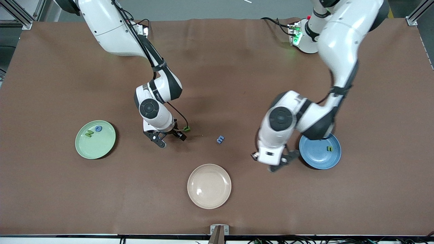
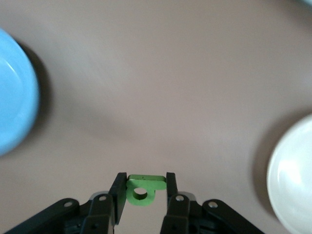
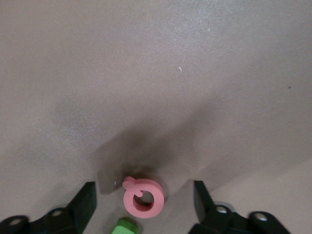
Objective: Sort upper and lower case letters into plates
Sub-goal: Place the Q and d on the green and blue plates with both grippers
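The light green plate (image 1: 101, 149) lies toward the right arm's end and holds a green letter (image 1: 89, 134) and a blue letter (image 1: 98, 128). The blue plate (image 1: 320, 159) lies toward the left arm's end and holds a green letter (image 1: 329, 148); its rim also shows in the left wrist view (image 2: 14, 92). My left gripper (image 1: 278, 162) (image 2: 145, 178) is shut on a green letter (image 2: 141, 189), above the table beside the blue plate. My right gripper (image 1: 169, 137) (image 3: 144, 190) is open, low over a pink letter (image 3: 143, 196) that lies between its fingers. A small blue letter (image 1: 220, 139) lies mid-table.
The cream plate (image 1: 209, 186) (image 2: 292, 180) sits nearest the front camera, with nothing on it. A small green piece (image 3: 126, 227) (image 1: 186, 128) lies next to the pink letter by my right gripper. Brown table cover all around.
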Tool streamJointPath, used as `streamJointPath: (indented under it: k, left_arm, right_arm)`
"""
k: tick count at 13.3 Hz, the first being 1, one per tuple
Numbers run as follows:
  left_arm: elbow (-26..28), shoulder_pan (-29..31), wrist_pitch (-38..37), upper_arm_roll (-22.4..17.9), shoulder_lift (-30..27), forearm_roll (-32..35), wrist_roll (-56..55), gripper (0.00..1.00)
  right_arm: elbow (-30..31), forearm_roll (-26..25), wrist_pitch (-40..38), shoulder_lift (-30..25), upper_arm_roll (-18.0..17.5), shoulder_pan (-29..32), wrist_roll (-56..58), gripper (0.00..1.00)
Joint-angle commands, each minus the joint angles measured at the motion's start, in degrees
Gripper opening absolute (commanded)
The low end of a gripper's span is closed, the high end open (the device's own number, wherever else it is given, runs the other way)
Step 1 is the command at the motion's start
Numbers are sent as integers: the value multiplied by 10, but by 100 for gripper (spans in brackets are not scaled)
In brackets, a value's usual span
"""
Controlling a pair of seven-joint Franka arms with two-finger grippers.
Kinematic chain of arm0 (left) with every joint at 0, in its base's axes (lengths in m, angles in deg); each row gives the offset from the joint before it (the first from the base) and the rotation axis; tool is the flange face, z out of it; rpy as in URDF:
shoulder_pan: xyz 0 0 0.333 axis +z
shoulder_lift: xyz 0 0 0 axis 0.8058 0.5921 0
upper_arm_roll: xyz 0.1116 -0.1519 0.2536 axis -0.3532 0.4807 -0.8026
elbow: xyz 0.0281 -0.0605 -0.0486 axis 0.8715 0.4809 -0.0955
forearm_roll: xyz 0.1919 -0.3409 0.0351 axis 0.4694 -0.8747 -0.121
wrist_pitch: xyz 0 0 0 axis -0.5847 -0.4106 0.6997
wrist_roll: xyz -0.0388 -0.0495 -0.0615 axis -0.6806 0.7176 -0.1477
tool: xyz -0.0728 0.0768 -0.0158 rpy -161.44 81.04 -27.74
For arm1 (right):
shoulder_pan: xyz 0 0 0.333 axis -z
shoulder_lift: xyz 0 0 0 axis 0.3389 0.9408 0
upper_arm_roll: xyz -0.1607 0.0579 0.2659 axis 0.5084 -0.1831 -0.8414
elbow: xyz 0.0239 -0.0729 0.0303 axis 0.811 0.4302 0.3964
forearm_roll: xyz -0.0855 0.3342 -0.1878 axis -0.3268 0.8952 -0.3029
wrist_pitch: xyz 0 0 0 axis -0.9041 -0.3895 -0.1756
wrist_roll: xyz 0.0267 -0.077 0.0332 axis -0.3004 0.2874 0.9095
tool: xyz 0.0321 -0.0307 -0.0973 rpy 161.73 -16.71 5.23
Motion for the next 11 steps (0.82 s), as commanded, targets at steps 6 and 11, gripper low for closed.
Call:
streamJointPath:
  k: [6, 11]
  left_arm:
    - [27, 131, -51, -2, -35, -3, 207, 0]
    - [45, 199, -52, -1, -36, -3, 311, 0]
  right_arm:
    - [-6, 6, 3, 8, 6, -10, -3, 32]
    - [-8, 6, -1, 4, 7, -4, 5, 13]
